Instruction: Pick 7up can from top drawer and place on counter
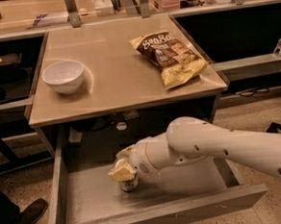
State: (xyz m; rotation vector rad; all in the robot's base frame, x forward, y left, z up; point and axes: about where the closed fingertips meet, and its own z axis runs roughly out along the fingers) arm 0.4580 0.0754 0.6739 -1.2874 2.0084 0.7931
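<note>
The 7up can [128, 183] stands upright on the flat bottom of the open top drawer [183, 178], left of its middle. Only its lower part and a bit of its rim show, because my gripper [123, 169] is down over it from the right. My white arm [220, 144] reaches in across the drawer's right side. The can rests on the drawer floor. The counter [119, 81] is the beige tabletop directly above the drawer.
A white bowl [63, 76] sits on the counter's left side and a chip bag [171, 56] on its right. A wooden ledge with metal posts [70, 10] runs behind. A shoe [27, 216] is on the floor at the lower left.
</note>
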